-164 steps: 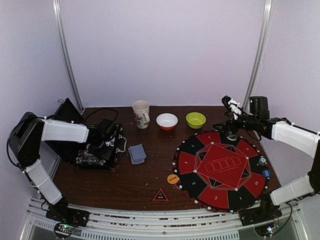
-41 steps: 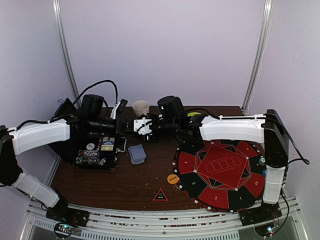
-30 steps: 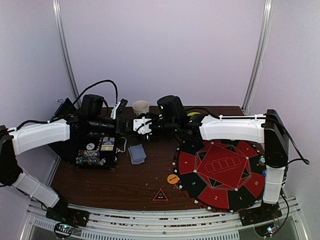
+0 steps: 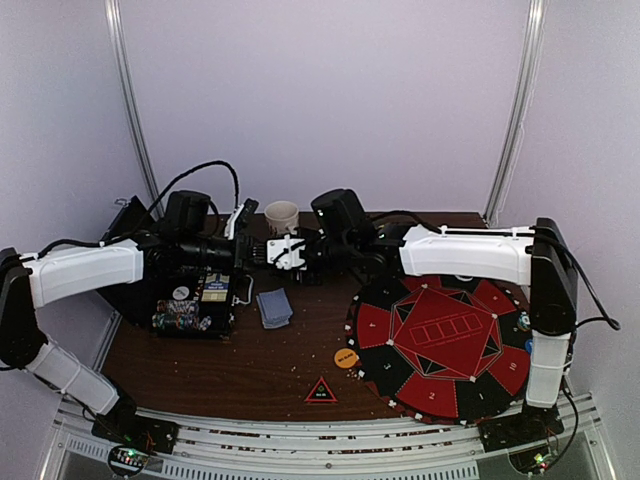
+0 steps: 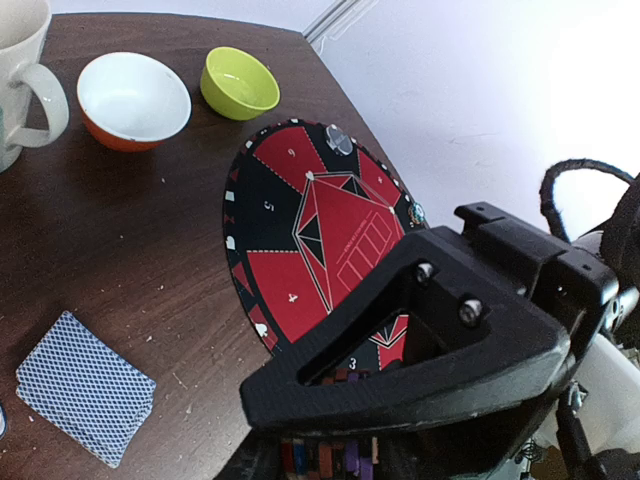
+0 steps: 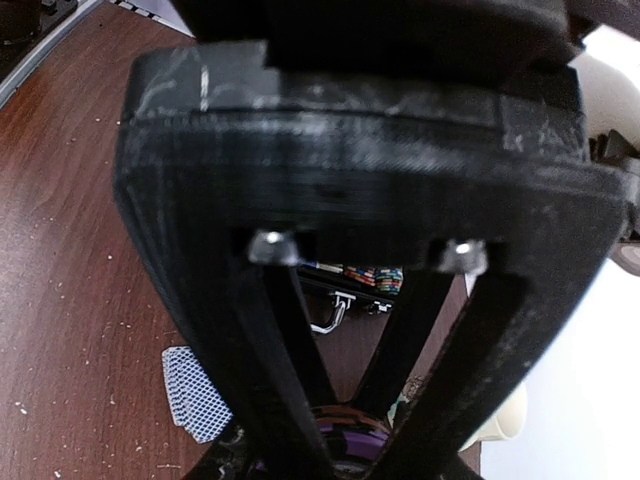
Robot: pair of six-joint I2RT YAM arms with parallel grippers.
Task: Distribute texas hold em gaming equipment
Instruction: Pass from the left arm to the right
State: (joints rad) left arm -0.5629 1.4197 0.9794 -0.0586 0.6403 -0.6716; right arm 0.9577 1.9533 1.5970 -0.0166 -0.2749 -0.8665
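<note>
My two grippers meet in mid-air above the back middle of the table. The left gripper [image 4: 262, 251] points right and the right gripper [image 4: 284, 252] points left, tip to tip. A small stack of poker chips [image 5: 330, 462], red, blue and purple, sits between them. In the right wrist view the right gripper [image 6: 365, 440] has its fingers closed on the purple chips [image 6: 385, 462]. How the left jaws stand on the stack is hidden. The blue-backed cards [image 4: 273, 307] lie below. An orange disc [image 4: 346, 358] and the black triangular marker [image 4: 320, 391] rest near the front. A blue disc [image 4: 531, 347] lies on the mat's right edge.
A round red-and-black mat [image 4: 440, 340] covers the right half of the table. An open chip case [image 4: 195, 300] stands at the left. A cream mug [image 5: 20, 80], a white bowl [image 5: 133, 100] and a green bowl [image 5: 238, 82] line the back edge.
Both arms have swung in from the sides and now meet in the middle. Over the last second they have hardly moved, and the right fingers have closed onto the chips.
</note>
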